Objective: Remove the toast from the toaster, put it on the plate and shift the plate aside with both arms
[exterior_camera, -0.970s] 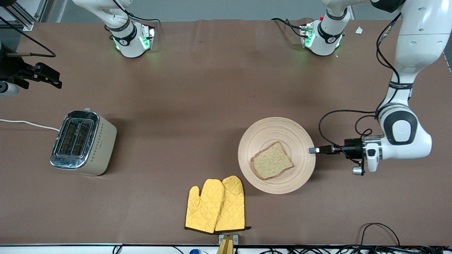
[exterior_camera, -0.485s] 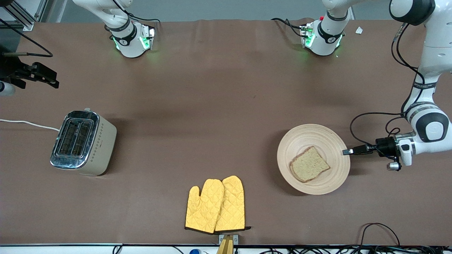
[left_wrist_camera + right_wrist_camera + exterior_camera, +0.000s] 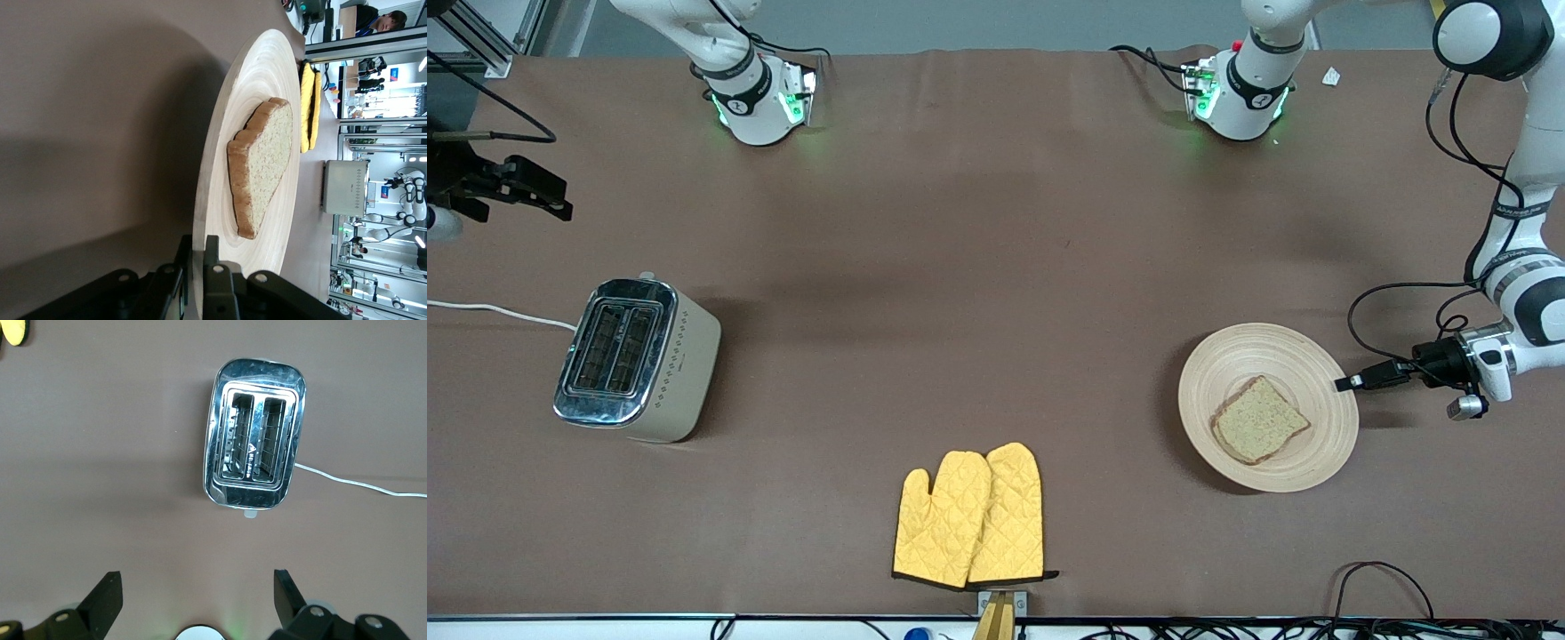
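Observation:
The pale wooden plate [image 3: 1218,373] is toward the left arm's end of the table, with the toast [image 3: 1260,420] lying flat on it. My left gripper [image 3: 1343,384] is shut on the plate's rim, on the side toward the left arm's end. In the left wrist view its black fingers [image 3: 211,252] pinch the rim of the plate [image 3: 267,80], and the toast [image 3: 263,167] lies just past them. A dark shadow runs under the plate's edge. My right gripper [image 3: 565,202] hangs open above the table at the right arm's end, with nothing between its fingers [image 3: 107,590].
A cream and chrome toaster [image 3: 636,360] with two slots stands toward the right arm's end, also seen as the toaster [image 3: 257,453] under the right wrist; its white cord [image 3: 489,311] trails off. Yellow oven mitts [image 3: 969,516] lie near the front edge. A black cable [image 3: 1383,578] loops at the front.
The left gripper has carried the plate with the toast toward the left arm's end of the table and lower down. The right gripper has barely shifted.

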Robot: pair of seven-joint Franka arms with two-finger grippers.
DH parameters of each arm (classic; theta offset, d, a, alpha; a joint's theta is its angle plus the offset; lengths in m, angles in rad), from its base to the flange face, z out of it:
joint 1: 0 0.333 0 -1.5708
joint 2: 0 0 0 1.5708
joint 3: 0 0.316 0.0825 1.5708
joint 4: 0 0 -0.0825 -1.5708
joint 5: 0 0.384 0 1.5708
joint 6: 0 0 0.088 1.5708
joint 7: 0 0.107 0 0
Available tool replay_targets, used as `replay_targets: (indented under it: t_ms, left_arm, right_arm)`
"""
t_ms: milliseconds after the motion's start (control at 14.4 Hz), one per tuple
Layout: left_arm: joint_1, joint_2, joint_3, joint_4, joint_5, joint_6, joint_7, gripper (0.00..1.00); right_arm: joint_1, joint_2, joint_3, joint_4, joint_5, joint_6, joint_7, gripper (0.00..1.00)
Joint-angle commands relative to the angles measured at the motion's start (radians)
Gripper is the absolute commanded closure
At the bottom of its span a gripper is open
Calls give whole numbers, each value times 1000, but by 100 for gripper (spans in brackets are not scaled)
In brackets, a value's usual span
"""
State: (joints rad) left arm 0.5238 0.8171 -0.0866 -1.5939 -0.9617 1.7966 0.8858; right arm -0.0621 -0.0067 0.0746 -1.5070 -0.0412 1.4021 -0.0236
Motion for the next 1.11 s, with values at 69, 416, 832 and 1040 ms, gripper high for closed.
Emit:
replay_targets:
  t_ms: [69,416,832,1040]
  left_arm:
    - [28,7,-9,11,9,-60,30,99]
    - [64,30,-9,-6,58,-128,62,99]
    - [58,36,-9,2,136,-126,44,55]
    - [67,17,-9,18,138,-128,45,0]
  right_arm:
    - [-4,-29,17,-16,-8,-23,11,0]
    - [-2,-27,17,-15,-8,-23,11,0]
    - [22,-27,21,-10,-9,-28,20,0]
    - [41,-30,19,-12,-9,-35,48,0]
